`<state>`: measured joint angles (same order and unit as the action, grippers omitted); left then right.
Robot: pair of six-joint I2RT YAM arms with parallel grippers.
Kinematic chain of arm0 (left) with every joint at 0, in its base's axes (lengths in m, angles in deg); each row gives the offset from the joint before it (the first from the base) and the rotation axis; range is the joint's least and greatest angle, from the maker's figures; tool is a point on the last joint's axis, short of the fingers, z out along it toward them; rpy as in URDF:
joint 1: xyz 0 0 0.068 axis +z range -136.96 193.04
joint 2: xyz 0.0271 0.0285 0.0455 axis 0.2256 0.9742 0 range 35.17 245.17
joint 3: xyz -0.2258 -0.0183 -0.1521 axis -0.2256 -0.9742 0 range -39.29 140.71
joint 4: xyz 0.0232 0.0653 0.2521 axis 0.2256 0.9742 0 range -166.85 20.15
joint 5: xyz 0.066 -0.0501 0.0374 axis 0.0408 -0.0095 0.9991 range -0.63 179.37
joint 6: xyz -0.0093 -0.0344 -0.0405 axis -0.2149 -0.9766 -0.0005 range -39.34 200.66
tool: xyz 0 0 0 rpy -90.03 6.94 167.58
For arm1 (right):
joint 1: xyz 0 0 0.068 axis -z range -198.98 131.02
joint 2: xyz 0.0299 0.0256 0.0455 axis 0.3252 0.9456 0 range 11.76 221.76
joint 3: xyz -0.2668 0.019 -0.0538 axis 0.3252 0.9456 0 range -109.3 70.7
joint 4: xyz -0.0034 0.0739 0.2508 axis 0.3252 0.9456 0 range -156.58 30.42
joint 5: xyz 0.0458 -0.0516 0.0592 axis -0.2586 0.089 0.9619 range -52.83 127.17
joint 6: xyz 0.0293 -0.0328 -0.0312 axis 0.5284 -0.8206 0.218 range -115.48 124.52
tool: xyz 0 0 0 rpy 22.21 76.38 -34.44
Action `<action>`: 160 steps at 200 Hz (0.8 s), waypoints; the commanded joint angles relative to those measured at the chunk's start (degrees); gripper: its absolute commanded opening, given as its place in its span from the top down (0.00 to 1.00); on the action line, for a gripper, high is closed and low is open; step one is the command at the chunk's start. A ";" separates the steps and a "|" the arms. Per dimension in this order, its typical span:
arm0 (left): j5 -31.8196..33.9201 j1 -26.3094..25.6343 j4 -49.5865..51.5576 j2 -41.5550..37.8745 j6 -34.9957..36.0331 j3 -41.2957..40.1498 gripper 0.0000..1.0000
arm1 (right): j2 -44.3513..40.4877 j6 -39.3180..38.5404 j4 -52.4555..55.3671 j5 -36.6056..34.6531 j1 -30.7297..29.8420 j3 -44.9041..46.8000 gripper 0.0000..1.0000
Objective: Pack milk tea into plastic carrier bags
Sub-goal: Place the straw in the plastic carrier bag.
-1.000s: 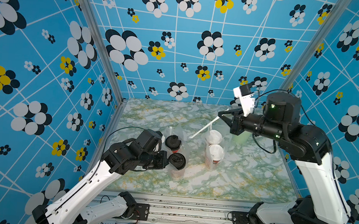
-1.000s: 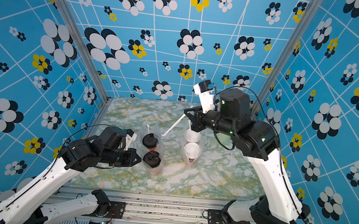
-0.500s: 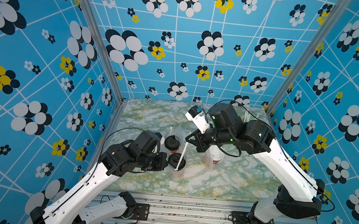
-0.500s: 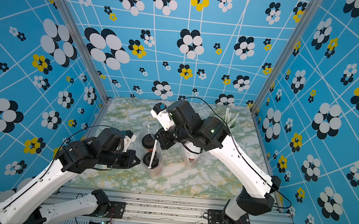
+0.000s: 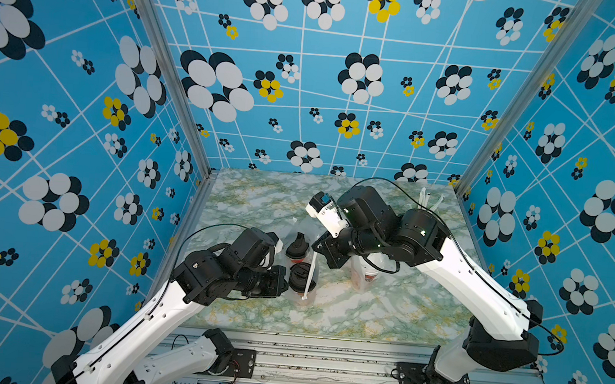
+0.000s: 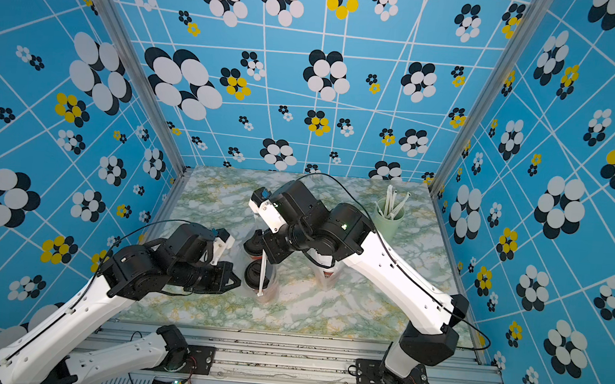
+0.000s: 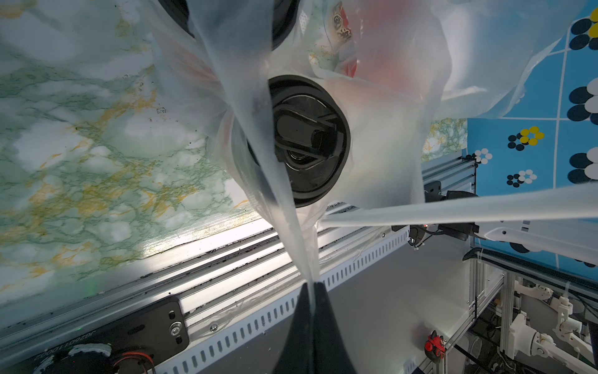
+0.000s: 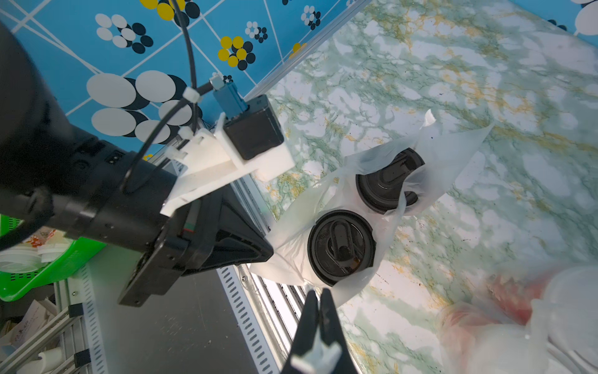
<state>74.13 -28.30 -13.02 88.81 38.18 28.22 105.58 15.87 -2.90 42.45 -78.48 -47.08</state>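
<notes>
Two milk tea cups with black dome lids [image 5: 301, 278] [image 5: 296, 247] stand in a clear plastic carrier bag [image 8: 291, 259] at the table's left middle. My left gripper [image 5: 286, 279] [image 7: 312, 286] is shut on that bag's handle, pulled taut beside the nearer lid [image 7: 307, 142]. My right gripper [image 5: 318, 255] [image 8: 318, 294] hovers over the bag, shut on a white wrapped straw [image 5: 308, 279] that points down past the nearer lid; whether its tip is inside the bag I cannot tell. A second bag with red-printed milk tea [image 5: 363, 278] sits under the right arm, mostly hidden.
A pale green cup of wrapped straws [image 6: 390, 216] stands at the back right corner. The marble table [image 5: 345, 316] ends at a metal rail [image 5: 323, 359] in front. Patterned blue walls close off the left, back and right sides.
The right arm swung from the green cup at the back right to the left bag, tipping the straw from near level to pointing down. The left gripper stayed put on the bag.
</notes>
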 commanded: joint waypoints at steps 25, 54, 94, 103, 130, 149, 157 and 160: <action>-0.88 -0.34 -0.42 -0.67 -0.24 -0.46 1.00 | -1.20 -0.63 -1.30 -0.58 -0.35 -0.82 1.00; -1.08 -0.40 -0.46 -0.68 -0.19 -0.71 1.00 | -1.17 -0.76 -1.42 -0.18 -0.43 -0.45 1.00; -0.66 -0.40 0.15 -0.95 -0.24 -0.57 1.00 | -2.31 -0.53 -2.72 1.30 -0.36 -2.17 1.00; -0.49 -0.36 0.15 -1.00 -0.15 -0.49 1.00 | -1.85 -0.40 -2.55 2.21 -0.36 -2.28 1.00; -0.49 -0.34 0.04 -0.84 -0.31 -0.46 1.00 | -1.38 -0.66 -2.71 1.92 -0.37 -0.95 1.00; -0.40 -0.40 -0.02 -1.04 -0.51 -0.50 1.00 | -1.37 -1.11 -3.27 1.45 -0.41 0.23 1.00; -0.53 -0.39 -0.05 -1.19 -0.58 -0.55 1.00 | -1.48 -1.30 -3.86 0.95 -0.40 1.20 1.00; -0.57 -0.39 -0.08 -1.13 -0.59 -0.50 1.00 | -1.45 -1.36 -4.13 0.80 -0.41 1.61 1.00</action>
<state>73.71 -28.30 -13.02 88.57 38.18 27.93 105.01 15.72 -4.76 43.52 -78.59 -47.69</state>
